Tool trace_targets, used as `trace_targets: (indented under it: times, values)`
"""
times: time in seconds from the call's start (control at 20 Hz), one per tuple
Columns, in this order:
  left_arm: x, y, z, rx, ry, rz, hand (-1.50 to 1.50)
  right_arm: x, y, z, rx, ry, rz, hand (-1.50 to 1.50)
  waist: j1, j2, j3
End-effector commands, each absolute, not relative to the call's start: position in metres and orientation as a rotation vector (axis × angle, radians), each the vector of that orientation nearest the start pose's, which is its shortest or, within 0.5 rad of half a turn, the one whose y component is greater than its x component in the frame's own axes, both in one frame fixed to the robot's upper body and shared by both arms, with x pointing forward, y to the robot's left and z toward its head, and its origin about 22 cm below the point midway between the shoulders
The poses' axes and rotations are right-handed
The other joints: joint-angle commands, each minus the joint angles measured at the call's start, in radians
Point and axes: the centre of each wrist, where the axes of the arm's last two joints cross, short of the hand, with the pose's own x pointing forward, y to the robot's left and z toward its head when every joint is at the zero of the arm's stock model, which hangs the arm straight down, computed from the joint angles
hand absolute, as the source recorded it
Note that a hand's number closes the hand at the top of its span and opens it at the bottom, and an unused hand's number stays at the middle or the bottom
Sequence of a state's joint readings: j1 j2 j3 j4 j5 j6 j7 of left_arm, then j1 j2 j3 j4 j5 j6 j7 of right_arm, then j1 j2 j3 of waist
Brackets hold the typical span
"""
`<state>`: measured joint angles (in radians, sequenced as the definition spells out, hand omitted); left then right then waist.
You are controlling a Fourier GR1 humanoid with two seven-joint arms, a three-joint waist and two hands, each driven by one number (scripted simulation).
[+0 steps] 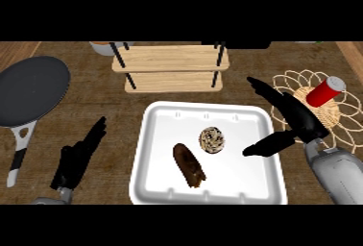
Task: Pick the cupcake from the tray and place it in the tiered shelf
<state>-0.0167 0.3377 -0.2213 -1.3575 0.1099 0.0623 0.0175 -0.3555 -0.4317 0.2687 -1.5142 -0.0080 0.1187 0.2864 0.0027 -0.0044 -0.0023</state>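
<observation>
The cupcake sits in the white tray, right of a brown pastry. My right hand hangs over the tray's right rim, fingers wide, thumb toward the cupcake. Beyond the tray stands the tiered shelf. My left hand rests open left of the tray.

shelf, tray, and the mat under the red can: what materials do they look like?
Tiered shelf: pale wooden boards with visible grain, matte, on thin black posts, probably metal. Tray: smooth white, slight sheen, likely plastic or foam. Mat under the red can: tan woven centre with looped edging, looks like wicker or rattan.
</observation>
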Motion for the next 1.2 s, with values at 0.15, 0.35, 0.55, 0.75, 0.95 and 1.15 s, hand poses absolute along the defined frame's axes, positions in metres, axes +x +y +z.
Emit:
trace_targets:
  times: [0.15, 0.35, 0.55, 0.75, 0.95, 1.15]
  values:
    - [0.235, 0.270, -0.039, 0.116, -1.307, -0.298, 0.00, 0.312, -0.204, 0.145, -0.635, -1.214, 1.135, -1.50, 0.011, -0.005, -0.005]
    - [0.237, 0.280, -0.035, 0.109, -1.312, -0.298, 0.00, 0.303, -0.158, 0.147, -0.841, -1.103, 1.228, -1.50, 0.012, -0.003, -0.002]
    - [0.245, 0.256, -0.034, 0.096, -1.334, -0.289, 0.00, 0.306, -0.108, 0.128, -0.833, -1.029, 1.273, -1.50, 0.009, 0.005, 0.001]
    - [0.238, 0.271, -0.042, 0.116, -1.328, -0.279, 0.00, 0.297, -0.073, 0.130, -0.753, -0.973, 1.287, -1.50, 0.003, 0.004, 0.002]
    - [0.236, 0.282, -0.025, 0.098, -1.314, -0.292, 0.00, 0.288, -0.049, 0.101, -0.744, -0.883, 1.278, -1.50, 0.006, 0.003, 0.002]
    - [0.243, 0.271, -0.037, 0.107, -1.310, -0.278, 0.00, 0.301, -0.044, 0.095, -0.784, -0.826, 1.269, -1.50, 0.002, 0.004, 0.002]
